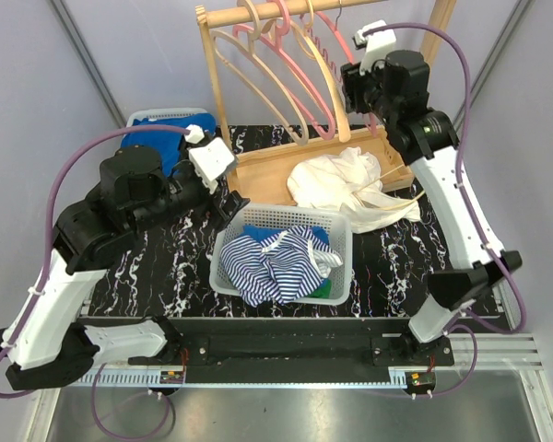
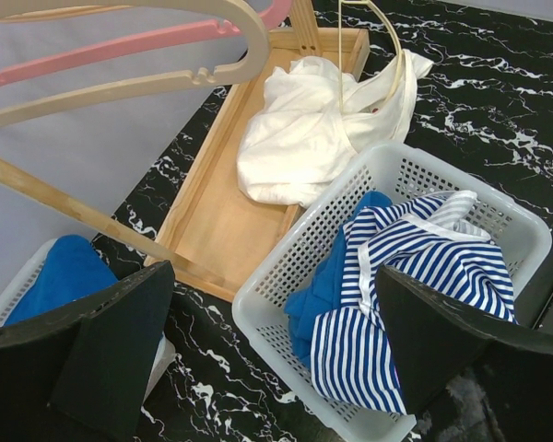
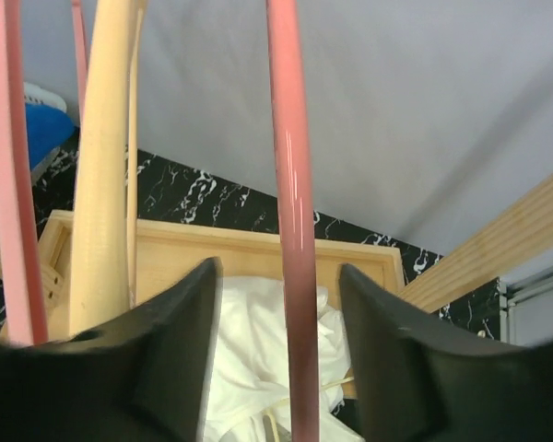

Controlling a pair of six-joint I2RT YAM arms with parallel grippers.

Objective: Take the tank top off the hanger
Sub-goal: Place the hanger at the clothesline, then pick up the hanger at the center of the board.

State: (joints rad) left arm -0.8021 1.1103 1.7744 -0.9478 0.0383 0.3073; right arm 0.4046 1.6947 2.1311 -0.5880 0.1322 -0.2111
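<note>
Up by the far right corner of the surface [image 1: 157, 276], the right gripper [image 3: 278, 285] is raised among the hangers on the wooden rack [image 1: 286, 11]. Its fingers stand apart, and a pink hanger [image 3: 290, 184] runs down through the gap between them; whether either finger touches it is not clear. A pale wooden hanger [image 3: 106, 184] hangs just to the gripper's left.

Below, the white tank top [image 1: 341, 189] lies crumpled on the right end of the rack's wooden tray [image 2: 221, 212], with one edge spilling over onto the surface toward the right edge. A thin pale hanger [image 2: 387, 55] rises out of its folds.

Near the middle of the front edge sits a white basket [image 1: 223, 267] holding a blue-and-white striped garment [image 1: 272, 267] over something blue.

The left gripper [image 2: 272, 285] hovers above the surface just left of this basket, its fingers spread wide and holding nothing. Behind it, at the far left corner, a second basket [image 1: 143, 117] holds blue cloth [image 2: 60, 276].
</note>
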